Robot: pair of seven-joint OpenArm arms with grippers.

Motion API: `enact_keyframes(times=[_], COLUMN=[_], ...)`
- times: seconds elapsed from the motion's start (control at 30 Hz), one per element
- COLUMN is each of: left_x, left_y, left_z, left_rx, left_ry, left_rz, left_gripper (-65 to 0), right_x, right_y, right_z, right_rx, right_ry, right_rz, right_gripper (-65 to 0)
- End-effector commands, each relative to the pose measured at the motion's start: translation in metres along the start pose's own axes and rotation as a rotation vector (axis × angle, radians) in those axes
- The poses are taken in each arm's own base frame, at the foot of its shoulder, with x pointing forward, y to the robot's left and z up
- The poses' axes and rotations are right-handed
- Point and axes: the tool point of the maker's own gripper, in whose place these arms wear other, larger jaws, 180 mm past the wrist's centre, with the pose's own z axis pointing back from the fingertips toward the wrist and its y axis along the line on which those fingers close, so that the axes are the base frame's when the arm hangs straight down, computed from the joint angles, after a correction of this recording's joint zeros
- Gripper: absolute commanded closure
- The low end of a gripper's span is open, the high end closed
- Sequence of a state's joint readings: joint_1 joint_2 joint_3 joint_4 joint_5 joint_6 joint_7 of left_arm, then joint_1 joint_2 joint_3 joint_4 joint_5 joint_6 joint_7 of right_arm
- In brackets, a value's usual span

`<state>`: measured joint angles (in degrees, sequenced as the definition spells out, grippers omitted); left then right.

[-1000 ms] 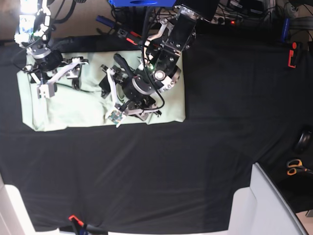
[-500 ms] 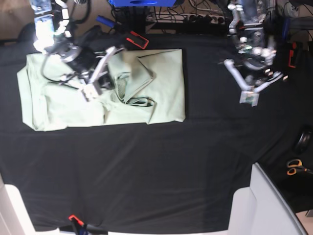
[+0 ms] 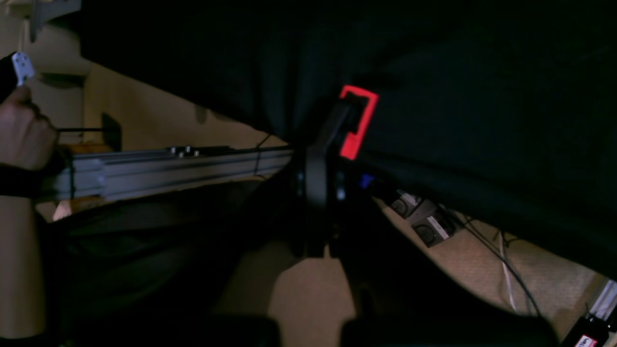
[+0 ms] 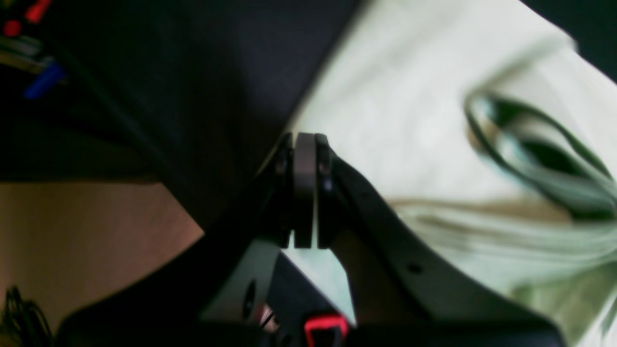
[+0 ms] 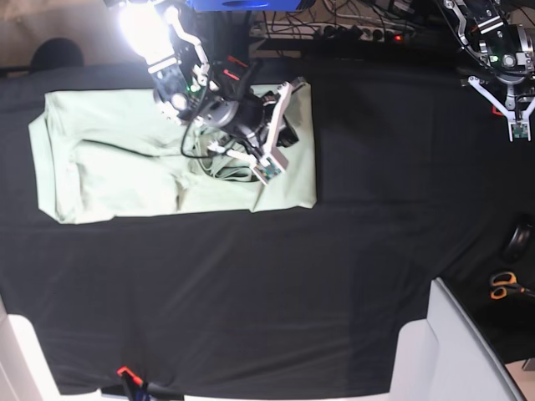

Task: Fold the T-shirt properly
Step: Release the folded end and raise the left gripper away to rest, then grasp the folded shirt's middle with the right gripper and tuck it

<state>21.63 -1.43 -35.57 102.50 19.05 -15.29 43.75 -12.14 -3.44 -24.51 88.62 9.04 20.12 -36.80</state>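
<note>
Two grippers stand very differently: the right gripper (image 4: 304, 193) has its jaws pressed flat together with no cloth visibly caught, hovering above the T-shirt (image 5: 125, 167), whose pale green spreads ahead and to one side of the tips; the left gripper (image 5: 512, 109) sits well away over the black table covering (image 5: 292, 292), jaws apparently closed with nothing between them. A good next fold likely needs the right jaws parted first, then lowered onto the rumpled collar (image 4: 530, 144) edge beside them, pinching one layer only and dragging evenly to keep creases out.
</note>
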Motion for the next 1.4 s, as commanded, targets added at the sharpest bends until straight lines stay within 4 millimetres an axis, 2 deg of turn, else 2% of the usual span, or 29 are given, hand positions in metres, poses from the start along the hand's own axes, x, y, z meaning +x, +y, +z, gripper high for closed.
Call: enact_keyframes(times=[0.0, 0.13, 0.23, 0.4, 0.5, 0.6, 0.87, 1.03, 1.27, 1.37], left_x=[0.008, 0.010, 0.011, 0.011, 0.011, 0.012, 0.012, 0.012, 0.012, 0.005], left_y=[0.009, 0.007, 0.006, 0.007, 0.007, 0.007, 0.008, 0.008, 0.008, 0.004], left_z=[0.002, 0.002, 0.002, 0.002, 0.002, 0.002, 0.001, 0.001, 0.001, -0.002], left_rx=[0.025, 0.021, 0.018, 0.022, 0.024, 0.021, 0.022, 0.022, 0.026, 0.014], left_ry=[-0.030, -0.032, -0.035, -0.035, -0.035, -0.037, -0.037, -0.037, -0.035, -0.014], left_rz=[-0.003, 0.001, 0.004, 0.000, -0.002, 0.001, 0.000, 0.000, -0.004, -0.006], left_gripper=[0.0, 0.0, 0.0, 0.0, 0.0, 0.0, 0.0, 0.0, 0.0, 0.0], right_x=[0.015, 0.009, -0.005, -0.012, -0.025, -0.029, -0.063, -0.057, -0.055, -0.055], right_y=[-0.002, -0.007, -0.019, -0.039, -0.062, -0.066, -0.087, -0.095, -0.126, -0.138], right_z=[-0.001, -0.016, -0.025, -0.023, -0.007, 0.004, 0.027, 0.042, 0.072, 0.087], right_rx=[0.002, 0.007, -0.034, -0.133, -0.241, -0.301, -0.435, -0.471, -0.609, -0.672], right_ry=[-0.042, 0.000, 0.043, 0.052, 0.054, 0.043, 0.093, 0.064, 0.051, 0.035], right_rz=[0.007, -0.003, -0.051, -0.122, -0.199, -0.249, -0.317, -0.305, -0.337, -0.356], right_gripper=[0.0, 0.0, 0.0, 0.0, 0.0, 0.0, 0.0, 0.0, 0.0, 0.0])
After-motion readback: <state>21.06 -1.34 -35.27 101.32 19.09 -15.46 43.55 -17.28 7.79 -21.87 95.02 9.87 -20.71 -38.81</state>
